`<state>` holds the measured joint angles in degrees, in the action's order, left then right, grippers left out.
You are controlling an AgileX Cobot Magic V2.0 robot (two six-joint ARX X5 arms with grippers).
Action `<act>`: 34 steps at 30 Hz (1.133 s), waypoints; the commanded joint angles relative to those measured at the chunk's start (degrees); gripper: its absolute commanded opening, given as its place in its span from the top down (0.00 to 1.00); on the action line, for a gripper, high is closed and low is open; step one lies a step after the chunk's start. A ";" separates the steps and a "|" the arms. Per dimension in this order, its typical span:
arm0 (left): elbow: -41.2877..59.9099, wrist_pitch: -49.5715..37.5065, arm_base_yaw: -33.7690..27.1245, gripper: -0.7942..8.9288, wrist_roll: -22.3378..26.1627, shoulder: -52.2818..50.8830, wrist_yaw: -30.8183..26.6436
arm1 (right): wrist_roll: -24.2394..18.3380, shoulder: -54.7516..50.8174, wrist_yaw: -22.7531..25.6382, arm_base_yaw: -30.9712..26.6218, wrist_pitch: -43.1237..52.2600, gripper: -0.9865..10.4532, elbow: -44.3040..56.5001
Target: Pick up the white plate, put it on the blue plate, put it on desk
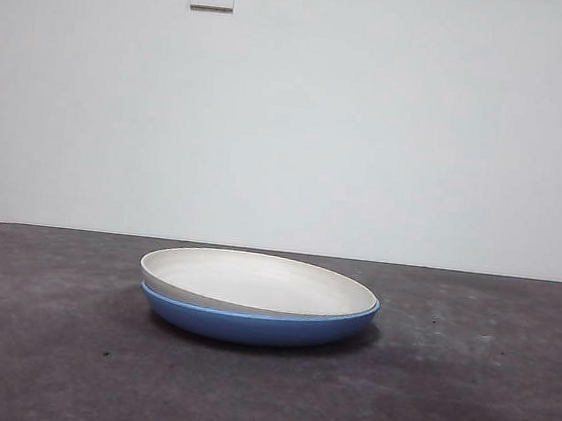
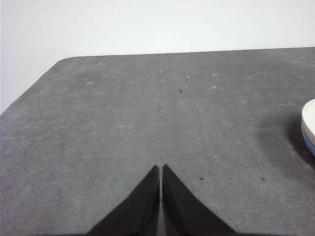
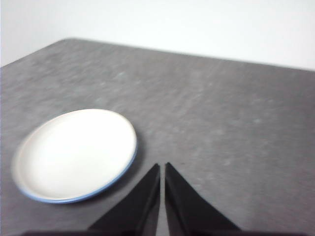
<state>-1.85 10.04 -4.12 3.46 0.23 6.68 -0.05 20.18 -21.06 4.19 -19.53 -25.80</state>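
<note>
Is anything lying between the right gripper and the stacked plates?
No. In the right wrist view only bare desk separates the right gripper from the white plate resting in the blue plate.

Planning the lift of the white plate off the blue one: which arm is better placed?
Probably the right. Its shut gripper is high above the desk near the white plate stacked in the blue plate; the left gripper sees only their edge.

Front view: low, at about the height of the desk (image 1: 45, 347), looking level across it to a white wall (image 1: 370, 129); the stacked plates are near.
Left wrist view: above the desk, looking down and forward.
Right wrist view: above the desk, looking down, blurred.
Shared: white plate (image 1: 259, 281) on blue plate (image 1: 249, 324), in all views.
</note>
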 commanded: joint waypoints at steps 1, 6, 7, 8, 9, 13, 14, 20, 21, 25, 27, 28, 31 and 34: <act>1.18 0.46 -0.09 0.91 -0.50 -0.04 -0.02 | 0.02 -4.17 2.10 -1.29 4.66 0.90 6.14; 1.16 0.46 -0.09 0.91 -0.50 -0.04 -0.02 | 2.36 -10.67 6.43 -2.80 11.10 0.90 14.91; 1.16 0.46 -0.11 0.91 -0.48 -0.07 -0.04 | 2.86 -11.85 7.58 -2.93 12.20 0.90 16.41; 1.16 0.46 -0.11 0.91 -0.50 -0.04 -0.02 | 3.26 -12.87 8.70 -2.95 13.09 0.90 17.79; 1.16 0.46 -0.11 0.91 -0.50 -0.04 -0.02 | 3.61 -13.70 9.68 -2.93 13.64 0.90 18.82; 1.18 0.46 -0.09 0.91 -0.50 -0.07 -0.02 | 5.05 -16.57 13.29 -2.95 13.99 0.90 22.05; 1.16 0.46 -0.11 0.91 -0.48 -0.04 -0.04 | 5.38 -17.03 13.90 -2.93 13.97 0.90 22.64; 1.16 0.46 -0.09 0.91 -0.48 -0.04 -0.04 | 5.90 -19.04 14.03 -2.93 13.22 0.90 24.98; 1.18 0.46 -0.09 0.91 -0.50 -0.04 -0.02 | 5.90 -19.41 14.05 -2.93 12.76 0.90 25.14; 1.16 0.46 -0.09 0.91 -0.48 -0.04 -0.02 | 5.84 -19.98 14.16 -2.93 11.45 0.90 25.16; 1.16 0.46 -0.11 0.91 -0.48 -0.04 -0.02 | 5.84 -19.98 14.21 -2.93 10.78 0.90 25.16; 1.16 0.46 -0.09 0.91 -0.50 -0.04 -0.02 | 5.84 -19.98 14.32 -2.93 10.01 0.90 25.16; 1.16 0.46 -0.11 0.91 -0.50 -0.04 -0.04 | 6.05 -19.98 15.12 -2.93 9.64 0.90 25.16; 1.16 0.46 -0.11 0.91 -0.48 -0.04 -0.02 | 6.03 -19.98 15.12 -2.93 10.51 0.90 25.16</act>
<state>-1.85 10.04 -4.12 3.46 0.23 6.66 5.08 0.38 -6.15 1.28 -9.30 -0.93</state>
